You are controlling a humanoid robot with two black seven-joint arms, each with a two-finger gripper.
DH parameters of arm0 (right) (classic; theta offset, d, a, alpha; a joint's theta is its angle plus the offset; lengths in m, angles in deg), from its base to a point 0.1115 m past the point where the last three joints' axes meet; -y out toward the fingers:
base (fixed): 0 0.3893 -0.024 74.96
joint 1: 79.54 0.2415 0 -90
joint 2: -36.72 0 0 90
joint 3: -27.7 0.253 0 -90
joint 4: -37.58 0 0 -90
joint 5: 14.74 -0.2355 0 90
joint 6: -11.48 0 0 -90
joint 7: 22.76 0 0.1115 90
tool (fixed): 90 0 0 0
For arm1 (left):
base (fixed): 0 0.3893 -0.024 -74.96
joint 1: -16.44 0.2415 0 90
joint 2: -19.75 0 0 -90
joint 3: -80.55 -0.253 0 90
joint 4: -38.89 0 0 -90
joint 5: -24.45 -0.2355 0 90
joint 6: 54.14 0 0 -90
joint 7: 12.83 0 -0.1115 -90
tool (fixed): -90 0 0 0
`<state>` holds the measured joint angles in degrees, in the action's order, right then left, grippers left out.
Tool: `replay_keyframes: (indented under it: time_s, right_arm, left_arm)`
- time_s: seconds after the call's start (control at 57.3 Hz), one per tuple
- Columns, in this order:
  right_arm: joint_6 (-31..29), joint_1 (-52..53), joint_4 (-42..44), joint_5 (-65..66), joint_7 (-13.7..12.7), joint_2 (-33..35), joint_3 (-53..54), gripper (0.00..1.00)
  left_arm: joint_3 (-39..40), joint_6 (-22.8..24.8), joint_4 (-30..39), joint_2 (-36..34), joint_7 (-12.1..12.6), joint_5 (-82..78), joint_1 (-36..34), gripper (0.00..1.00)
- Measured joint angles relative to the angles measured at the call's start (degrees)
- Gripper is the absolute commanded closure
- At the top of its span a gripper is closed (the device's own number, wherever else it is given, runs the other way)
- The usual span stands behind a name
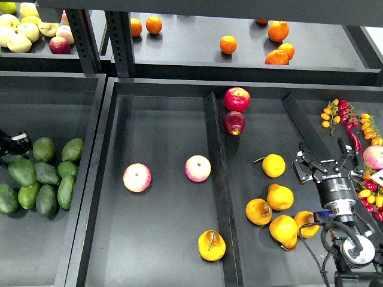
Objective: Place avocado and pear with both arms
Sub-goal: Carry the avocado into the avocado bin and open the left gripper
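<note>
Several green avocados lie heaped in the left tray. One darker avocado lies just below my left gripper. Only a small black part of that gripper shows at the left edge, so I cannot tell its state or whether it touches the fruit. A golden pear with a brown blotch lies alone at the front of the middle tray. Several more pears lie in the right compartment. My right gripper is open and empty, just right of those pears.
Two pink-yellow apples lie in the middle tray, left of a black divider. Two red apples lie at the back. Oranges are on the upper shelf. Chillies and small tomatoes lie far right.
</note>
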<state>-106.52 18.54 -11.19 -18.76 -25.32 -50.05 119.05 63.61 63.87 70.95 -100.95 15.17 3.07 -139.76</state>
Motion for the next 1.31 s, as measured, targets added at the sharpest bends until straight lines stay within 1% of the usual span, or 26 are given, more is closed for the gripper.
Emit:
replay_keyframes:
  time_s: [0.244,0.454,0.785,0.96,1.308]
  right_arm:
    - [0.0,0.0,0.2,0.1,0.0,0.5,0.1,0.0]
    - [0.0,-0.1,0.3,0.1,0.0,0.6,0.1,0.0]
    - [0.0,-0.5,0.2,0.1,0.0,0.7,0.1,0.0]
    - [0.0,-0.7,0.2,0.1,0.0,0.8,0.1,0.0]
    - [0.0,-0.8,0.0,0.1,0.0,0.9,0.1,0.0]
  left_arm:
    - [2.2,0.0,-6.6,4.3,0.0,0.1,3.9,0.56]
    - [2.9,0.0,-7.8,5.7,0.0,0.1,5.5,0.53]
    - [3.0,0.0,-8.4,6.8,0.0,0.0,7.0,0.43]
    - [3.4,0.0,-8.4,7.0,0.0,-0.2,7.7,0.35]
    - [3.5,0.0,-8.4,7.1,0.0,-0.6,7.8,0.14]
